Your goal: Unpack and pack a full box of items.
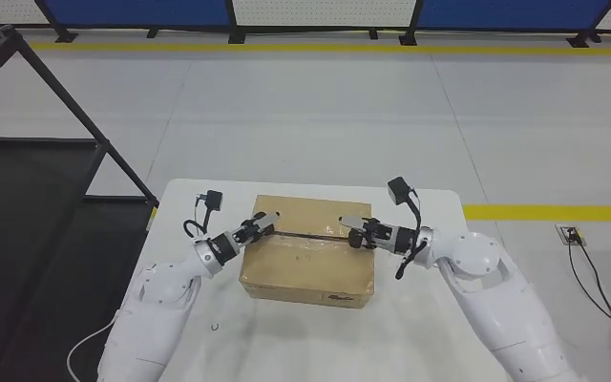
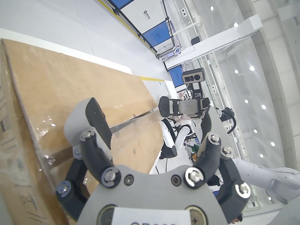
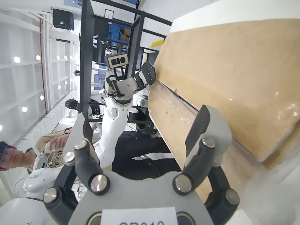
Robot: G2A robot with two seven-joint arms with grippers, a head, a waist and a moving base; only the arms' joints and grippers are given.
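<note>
A brown cardboard box (image 1: pixel 307 258) lies in the middle of the white table (image 1: pixel 420 315), its two top flaps meeting at a dark seam with shiny clear tape along it. My left gripper (image 1: pixel 260 225) is at the seam's left end, open, one pad (image 2: pixel 97 120) over the box top (image 2: pixel 70 78) and the other finger (image 2: pixel 208 122) off the box. My right gripper (image 1: pixel 355 232) is at the seam's right end, also open, with one pad (image 3: pixel 201 127) against the box (image 3: pixel 222 59). Each wrist view shows the other arm's gripper across the box (image 2: pixel 164 105) (image 3: pixel 147 73). What is inside the box is hidden.
A black metal frame (image 1: pixel 57 105) stands off the table's left side. A small dark ring (image 1: pixel 216 328) lies on the table in front of the box, near the left arm. Bare table surrounds the box.
</note>
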